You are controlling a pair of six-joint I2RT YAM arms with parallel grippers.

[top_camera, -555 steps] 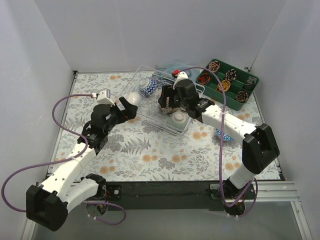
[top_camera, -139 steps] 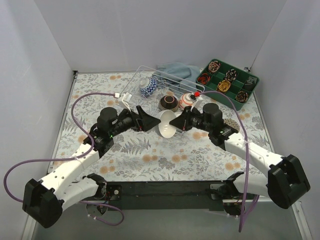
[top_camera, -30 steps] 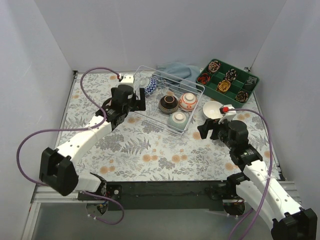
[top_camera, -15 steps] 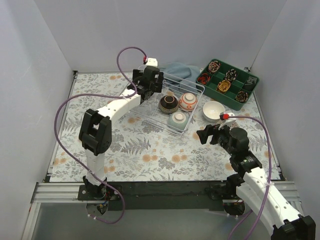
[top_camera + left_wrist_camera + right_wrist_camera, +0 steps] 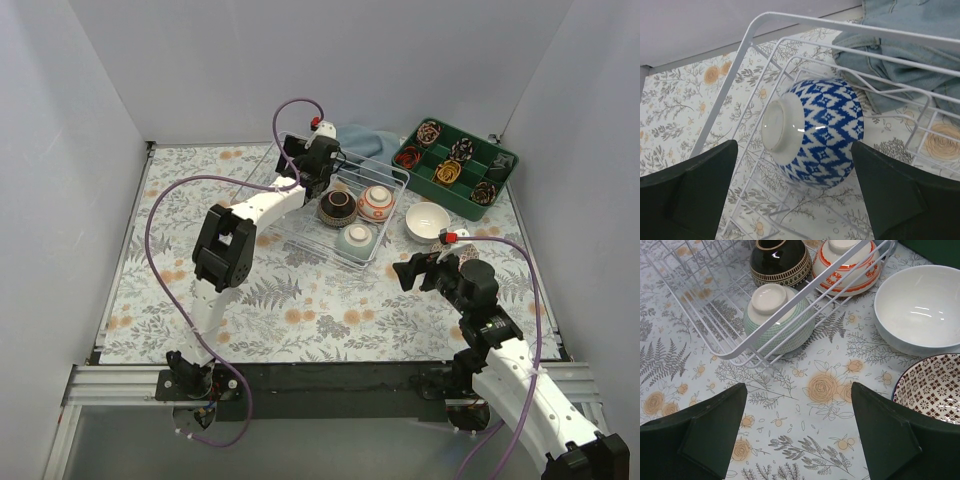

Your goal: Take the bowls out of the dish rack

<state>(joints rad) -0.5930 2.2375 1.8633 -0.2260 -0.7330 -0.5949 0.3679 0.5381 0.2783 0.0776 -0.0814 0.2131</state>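
Note:
The white wire dish rack (image 5: 392,176) stands at the back middle. A blue-and-white bowl (image 5: 815,130) lies on its side in the rack's far left corner. My left gripper (image 5: 797,200) is open just above it, a finger on each side, not touching; in the top view my left gripper (image 5: 303,168) covers this bowl. In the rack sit a dark bowl (image 5: 337,207), a red-and-white bowl (image 5: 376,203) and a green bowl (image 5: 357,238), all upside down. My right gripper (image 5: 797,440) is open and empty over the table, near the rack's front right corner (image 5: 735,356).
A white bowl (image 5: 428,220) and a brown-patterned bowl (image 5: 935,387) stand upright on the table right of the rack. A denim cloth (image 5: 905,50) lies behind the rack. A green compartmented tray (image 5: 455,163) is at the back right.
My left arm has stretched further, from the rack's left side to its far corner over the blue bowl. My right arm has drawn back from over the rack toward the front right.

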